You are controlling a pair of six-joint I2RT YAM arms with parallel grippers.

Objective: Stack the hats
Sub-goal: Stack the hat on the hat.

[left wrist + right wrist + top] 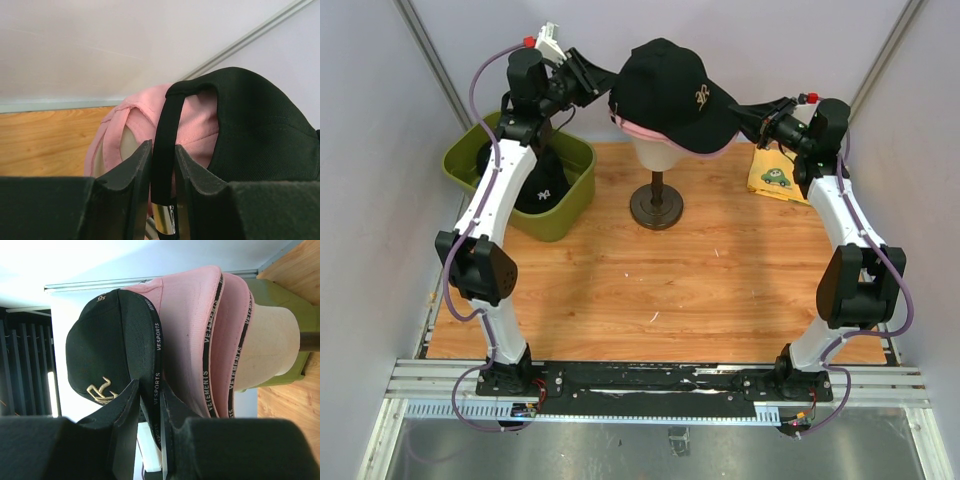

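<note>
Top external view: the black cap (670, 90) sits over the pink cap (636, 128) on the head (655, 152), mid-table toward the far side. The left gripper (592, 85) is at the cap's rear, on the left, and the right gripper (748, 115) is on the brim (715, 140), on the right. On the left wrist camera, the back strap (167, 120) runs right between the jaws, which stand narrow and just beside it; pinching or not, I cannot tell. On the right wrist camera, the jaws are nearly closed, clamped on the brim's edge. At far left, a second cap (540, 185), also black, lies in the bin (570, 215).
</note>
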